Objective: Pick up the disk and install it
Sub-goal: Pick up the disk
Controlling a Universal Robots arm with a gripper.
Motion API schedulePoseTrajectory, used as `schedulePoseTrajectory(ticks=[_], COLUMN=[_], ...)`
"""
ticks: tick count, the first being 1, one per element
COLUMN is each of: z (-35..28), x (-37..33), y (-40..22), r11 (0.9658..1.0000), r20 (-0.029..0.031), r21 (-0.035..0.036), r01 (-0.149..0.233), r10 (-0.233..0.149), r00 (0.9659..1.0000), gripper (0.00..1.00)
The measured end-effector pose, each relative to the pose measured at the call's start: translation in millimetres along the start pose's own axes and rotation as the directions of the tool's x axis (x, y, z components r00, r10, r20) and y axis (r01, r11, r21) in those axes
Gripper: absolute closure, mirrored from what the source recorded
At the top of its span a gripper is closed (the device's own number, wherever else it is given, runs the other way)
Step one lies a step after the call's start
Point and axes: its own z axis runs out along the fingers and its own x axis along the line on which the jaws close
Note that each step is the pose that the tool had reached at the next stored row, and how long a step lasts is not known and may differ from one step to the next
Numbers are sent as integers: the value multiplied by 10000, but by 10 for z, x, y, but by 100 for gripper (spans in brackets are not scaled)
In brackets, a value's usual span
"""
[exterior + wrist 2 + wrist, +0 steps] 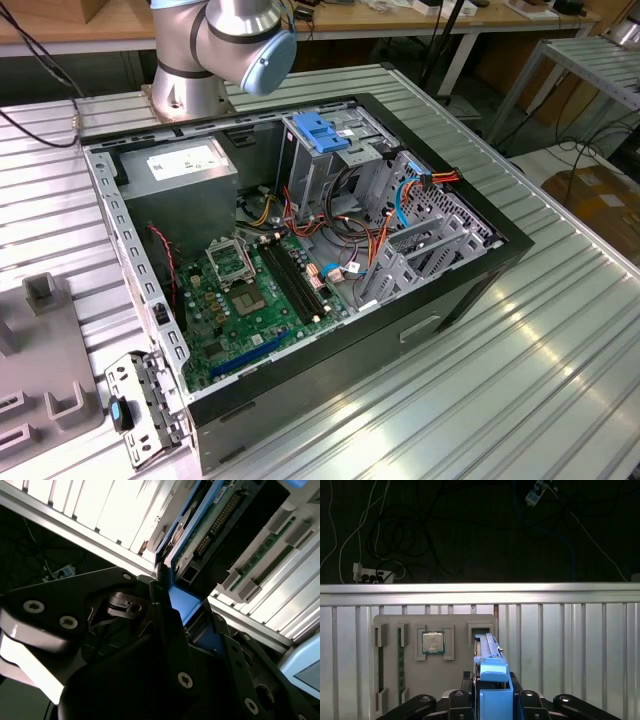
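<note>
Gripper [493,692], clamped on the disk [487,650] by its thin blue frame, could let it pivot or slip against the grey tray [435,680].

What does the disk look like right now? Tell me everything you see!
The disk is a thin slab seen edge-on, with a blue plastic frame. In the second wrist view its green circuit board shows. It stands on edge, reaching to a slot in the grey tray, with the gripper clamped on its blue end.
</note>
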Motion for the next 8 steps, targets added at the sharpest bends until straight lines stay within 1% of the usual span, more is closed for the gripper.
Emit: schedulePoseTrajectory(ticks=[4, 6, 7, 8], z=[-76, -138, -187, -209], x=[-2, -4, -4, -5], y=[0, -1, -2, -3], r11=[10000, 10000, 10000, 10000], r20=[0, 1, 0, 0], r21=[-1, -1, -3, -3], r01=[0, 0, 0, 0], r10=[0, 0, 0, 0], r00=[10000, 10000, 10000, 10000], gripper=[63, 63, 63, 63])
